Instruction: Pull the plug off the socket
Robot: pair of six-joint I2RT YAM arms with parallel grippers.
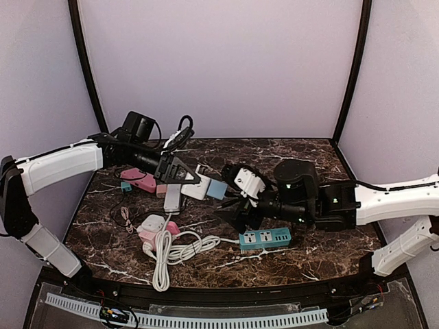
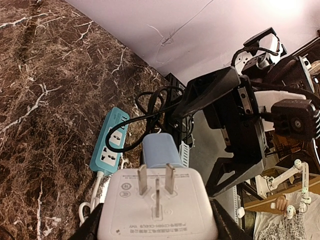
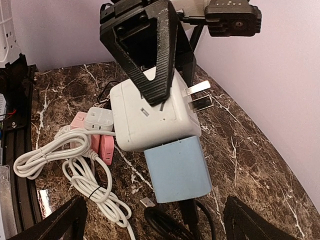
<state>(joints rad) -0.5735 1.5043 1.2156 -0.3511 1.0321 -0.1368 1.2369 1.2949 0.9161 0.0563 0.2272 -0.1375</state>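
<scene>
My left gripper (image 1: 180,175) is shut on a white cube socket adapter (image 1: 197,185) and holds it above the marble table. Its metal prongs face the left wrist camera (image 2: 156,186). A light blue plug (image 1: 217,188) is seated in the adapter's side, with a black cable running from it. In the right wrist view the blue plug (image 3: 179,167) hangs under the white adapter (image 3: 145,117), which the left gripper's black fingers (image 3: 150,55) clamp. My right gripper (image 3: 160,225) is open, its jaws standing either side of the blue plug's lower end without touching it.
A teal power strip (image 1: 265,238) lies at the front centre. A coiled white cable (image 1: 171,250), a white plug (image 1: 151,223) and pink strips (image 1: 139,181) lie to the left. A grey strip (image 1: 172,197) lies under the left gripper. A black cable with a USB end (image 3: 148,203) lies below the blue plug.
</scene>
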